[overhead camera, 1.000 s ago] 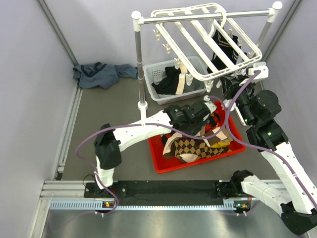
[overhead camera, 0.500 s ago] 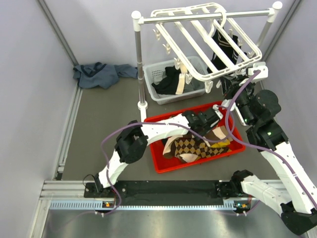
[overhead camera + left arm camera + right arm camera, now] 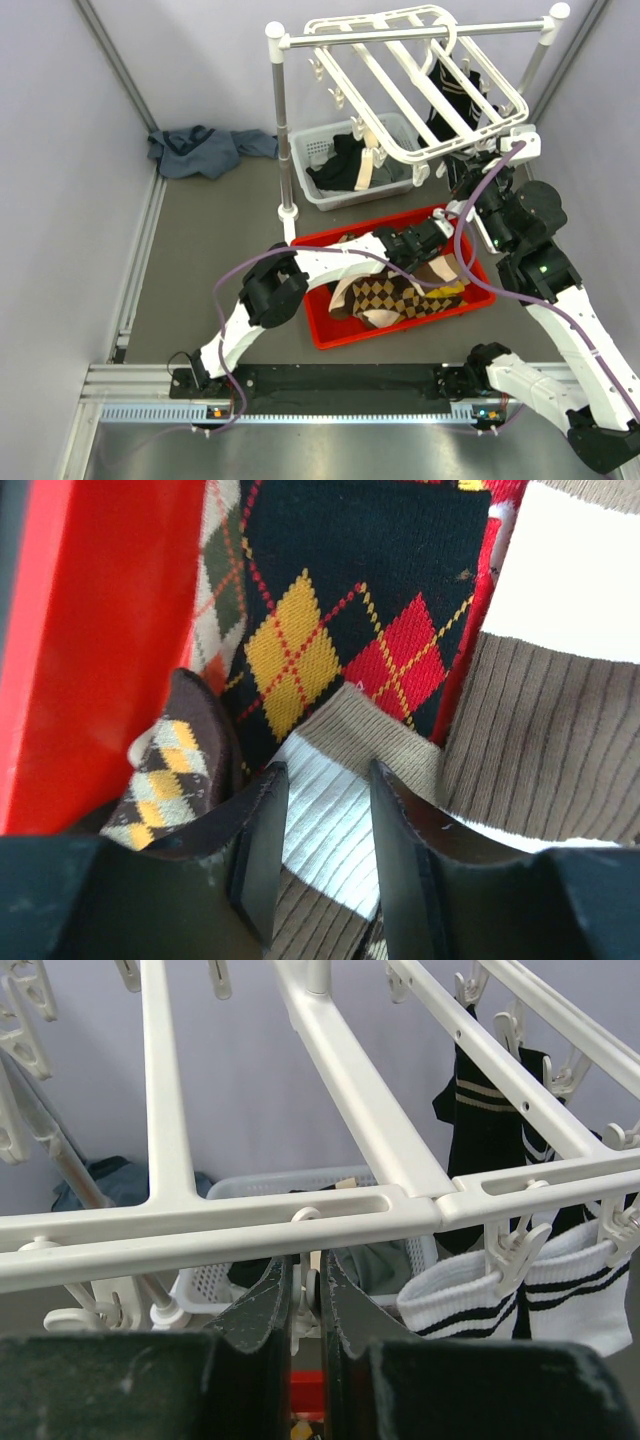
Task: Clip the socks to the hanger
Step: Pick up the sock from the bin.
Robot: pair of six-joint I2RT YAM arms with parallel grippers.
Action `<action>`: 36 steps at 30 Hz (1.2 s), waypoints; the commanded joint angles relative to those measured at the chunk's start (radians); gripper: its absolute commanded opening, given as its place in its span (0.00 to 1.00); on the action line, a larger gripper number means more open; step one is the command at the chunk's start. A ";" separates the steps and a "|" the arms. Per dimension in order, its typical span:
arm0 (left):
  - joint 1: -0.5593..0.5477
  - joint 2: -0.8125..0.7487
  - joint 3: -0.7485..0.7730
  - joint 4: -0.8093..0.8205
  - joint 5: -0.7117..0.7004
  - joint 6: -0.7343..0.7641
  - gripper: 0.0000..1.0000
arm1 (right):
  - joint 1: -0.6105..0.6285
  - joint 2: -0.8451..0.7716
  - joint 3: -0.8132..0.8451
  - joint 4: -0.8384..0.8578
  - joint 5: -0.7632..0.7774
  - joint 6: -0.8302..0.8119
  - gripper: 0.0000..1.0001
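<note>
Just below my left gripper (image 3: pixel 325 790), jaws part-open astride it: ribbed cuff (image 3: pixel 350 730). Beyond, socks (image 3: pixel 340 630) heaped in red bin (image 3: pixel 100 630) look light, limp, stretchy; I'd pinch that thicker cuff. Farther off, right gripper (image 3: pixel 305 1265) clamps a hanger (image 3: pixel 340 1070) clip (image 3: pixel 306 1300).

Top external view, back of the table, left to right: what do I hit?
Crumpled blue-grey cloth → white upright rack post → pale perforated plastic basket → black striped socks hanging up.
</note>
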 commanded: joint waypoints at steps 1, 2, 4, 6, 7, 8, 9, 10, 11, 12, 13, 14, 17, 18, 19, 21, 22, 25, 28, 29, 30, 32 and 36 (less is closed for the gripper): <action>0.001 0.023 0.022 0.006 0.013 -0.034 0.42 | -0.002 0.002 -0.012 -0.028 0.011 0.003 0.00; 0.002 0.021 0.022 -0.003 0.038 -0.040 0.42 | -0.002 0.001 -0.012 -0.026 0.012 0.003 0.00; 0.002 0.006 0.012 -0.014 0.061 -0.061 0.42 | 0.000 -0.001 -0.012 -0.028 0.012 0.002 0.00; 0.002 -0.014 -0.001 -0.015 0.079 -0.080 0.42 | 0.000 -0.006 -0.018 -0.026 0.015 0.002 0.00; 0.001 -0.019 -0.014 -0.011 0.084 -0.083 0.42 | 0.000 -0.007 -0.021 -0.025 0.018 0.002 0.00; 0.002 -0.025 -0.019 0.000 0.082 -0.084 0.37 | -0.002 -0.007 -0.024 -0.020 0.017 0.003 0.00; 0.002 -0.025 -0.025 0.002 0.075 -0.086 0.34 | -0.002 -0.007 -0.027 -0.020 0.015 0.003 0.00; 0.002 -0.024 -0.024 0.000 0.070 -0.084 0.31 | -0.002 -0.007 -0.030 -0.017 0.017 0.005 0.00; 0.002 -0.022 -0.019 -0.004 0.066 -0.084 0.28 | 0.000 -0.006 -0.030 -0.020 0.015 0.006 0.00; 0.002 -0.022 -0.018 -0.009 0.062 -0.084 0.21 | 0.000 -0.007 -0.030 -0.022 0.015 0.008 0.00; 0.002 -0.025 -0.015 -0.011 0.062 -0.084 0.17 | -0.002 -0.007 -0.030 -0.026 0.014 0.005 0.00; 0.002 -0.030 -0.018 -0.011 0.065 -0.084 0.14 | -0.002 -0.009 -0.026 -0.028 0.017 0.005 0.00; 0.002 -0.072 -0.036 0.000 0.065 -0.089 0.03 | -0.002 -0.018 -0.024 -0.029 0.018 0.008 0.00; 0.002 -0.103 -0.045 0.005 0.064 -0.089 0.01 | -0.002 -0.019 -0.024 -0.028 0.017 0.008 0.00; 0.002 -0.118 -0.070 0.018 0.059 -0.090 0.00 | -0.002 -0.021 -0.024 -0.028 0.014 0.010 0.00; 0.002 -0.178 -0.122 0.049 0.055 -0.096 0.00 | -0.002 -0.021 -0.021 -0.029 0.012 0.011 0.00; 0.002 -0.201 -0.142 0.067 0.052 -0.098 0.00 | -0.002 -0.018 -0.018 -0.036 0.011 0.011 0.00; 0.004 -0.289 -0.215 0.127 0.050 -0.110 0.00 | 0.000 -0.018 -0.012 -0.042 0.009 0.016 0.00; 0.007 -0.361 -0.268 0.161 0.055 -0.116 0.00 | -0.002 -0.024 -0.007 -0.045 0.002 0.025 0.00; 0.007 -0.391 -0.278 0.187 0.055 -0.119 0.00 | -0.002 -0.026 -0.007 -0.048 -0.003 0.029 0.00; 0.009 -0.408 -0.292 0.201 0.059 -0.121 0.00 | 0.000 -0.026 -0.006 -0.048 -0.003 0.033 0.00; 0.016 -0.459 -0.338 0.257 0.061 -0.127 0.00 | -0.002 -0.030 -0.001 -0.052 -0.014 0.040 0.00; 0.033 -0.574 -0.453 0.439 0.082 -0.152 0.00 | 0.000 -0.041 0.008 -0.068 -0.041 0.060 0.00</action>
